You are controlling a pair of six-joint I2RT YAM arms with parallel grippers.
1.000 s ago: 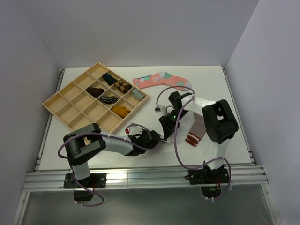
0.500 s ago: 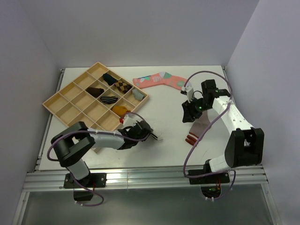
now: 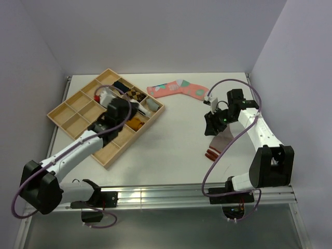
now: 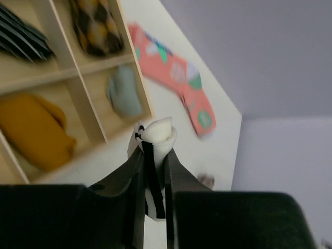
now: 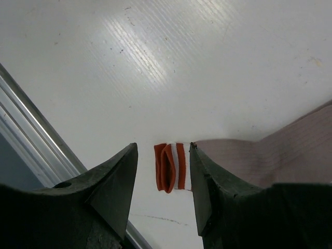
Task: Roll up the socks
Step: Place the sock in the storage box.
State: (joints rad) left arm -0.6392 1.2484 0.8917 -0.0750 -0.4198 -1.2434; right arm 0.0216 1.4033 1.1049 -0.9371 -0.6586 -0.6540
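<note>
A white table (image 3: 176, 150) carries three things. A wooden tray (image 3: 78, 92) of square compartments sits turned cornerwise on its left half. A pink sock (image 3: 176, 89) with teal and white patches lies flat just past the tray's right corner, toward the back edge. A brown sock (image 3: 222, 140) lies well to the tray's right, its red-striped cuff pointing to the near edge.

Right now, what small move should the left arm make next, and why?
Probably shift the left gripper over an empty compartment of the wooden divider tray: its jaws pinch the rolled white fabric sock near the tray's filled edge cells.
</note>
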